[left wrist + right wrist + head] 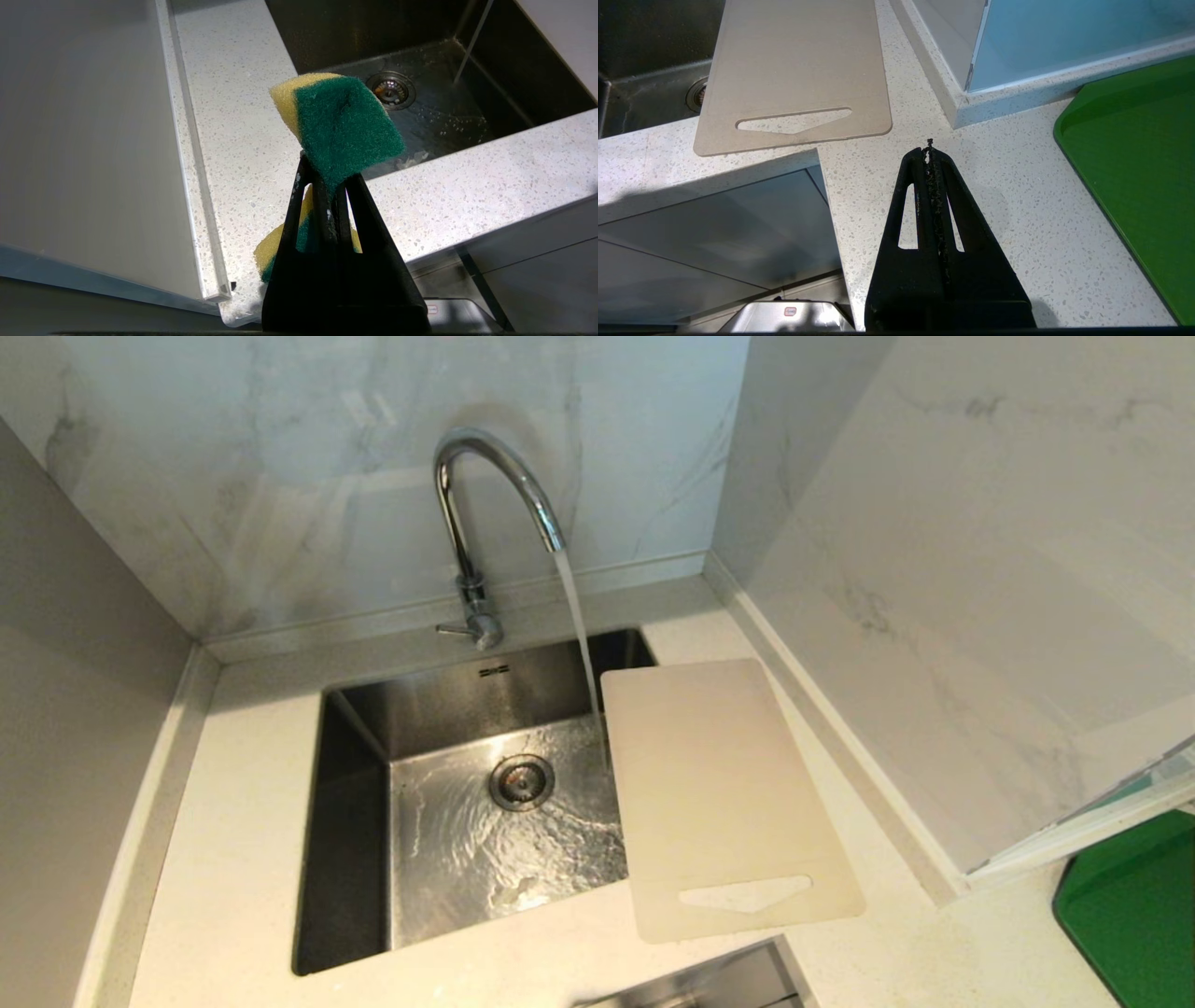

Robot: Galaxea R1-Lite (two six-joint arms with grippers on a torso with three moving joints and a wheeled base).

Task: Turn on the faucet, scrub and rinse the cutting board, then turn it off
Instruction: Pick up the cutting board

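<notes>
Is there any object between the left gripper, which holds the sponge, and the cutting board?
Nothing visible blocks it. The left gripper, shut on the sponge, is over the counter beside the sink; the cutting board lies across the sink's right edge.

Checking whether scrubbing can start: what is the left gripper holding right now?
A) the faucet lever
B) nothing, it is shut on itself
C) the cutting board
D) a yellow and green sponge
D: in the left wrist view the left gripper is clamped on a yellow and green sponge, above the countertop beside the sink.
</notes>
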